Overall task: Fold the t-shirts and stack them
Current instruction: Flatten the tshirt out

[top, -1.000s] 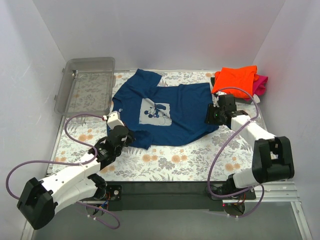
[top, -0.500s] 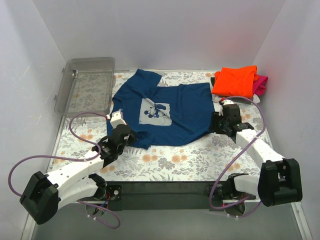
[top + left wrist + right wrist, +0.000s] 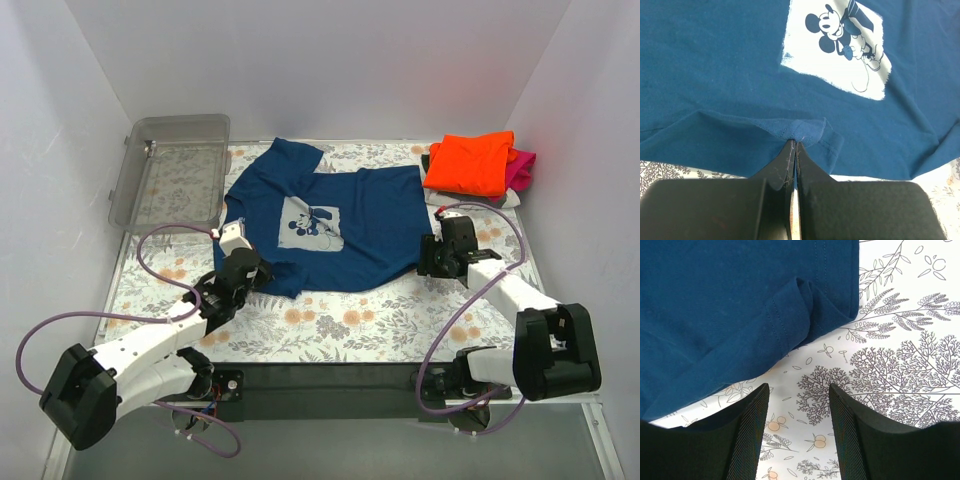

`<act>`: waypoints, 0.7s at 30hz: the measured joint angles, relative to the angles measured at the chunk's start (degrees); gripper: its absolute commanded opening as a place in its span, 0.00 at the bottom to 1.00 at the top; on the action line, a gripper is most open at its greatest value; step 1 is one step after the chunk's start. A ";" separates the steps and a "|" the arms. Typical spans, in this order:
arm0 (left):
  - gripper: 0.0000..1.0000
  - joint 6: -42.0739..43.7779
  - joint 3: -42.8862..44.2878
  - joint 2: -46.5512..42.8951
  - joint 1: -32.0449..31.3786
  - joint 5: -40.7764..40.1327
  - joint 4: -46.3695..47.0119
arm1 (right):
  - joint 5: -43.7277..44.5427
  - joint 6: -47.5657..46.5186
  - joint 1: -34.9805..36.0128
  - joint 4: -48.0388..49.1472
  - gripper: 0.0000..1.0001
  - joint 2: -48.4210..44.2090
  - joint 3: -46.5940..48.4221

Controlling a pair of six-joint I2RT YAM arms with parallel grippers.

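A navy blue t-shirt [image 3: 350,215] with a pale cartoon print [image 3: 311,224] lies spread flat on the flowered cloth. My left gripper [image 3: 243,268] is shut on a pinched fold of its near left hem [image 3: 802,131]. At the shirt's near right corner [image 3: 825,310], my right gripper [image 3: 430,256] stands open just short of the cloth, with only the flowered cloth between its fingers [image 3: 755,430]. A folded orange t-shirt [image 3: 470,160] sits at the back right on top of a magenta one [image 3: 522,168].
A clear plastic bin [image 3: 172,170] stands at the back left. White walls close in the sides and back. The flowered tablecloth [image 3: 340,325] covers the work surface, with the arms' black base rail along the near edge.
My right gripper has opened wider and come down toward the near right corner. The left gripper keeps its pinch and has hardly moved.
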 measured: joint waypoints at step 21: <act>0.00 0.17 0.00 1.29 0.98 0.17 0.28 | 0.11 -1.49 0.76 7.82 0.41 8.09 1.22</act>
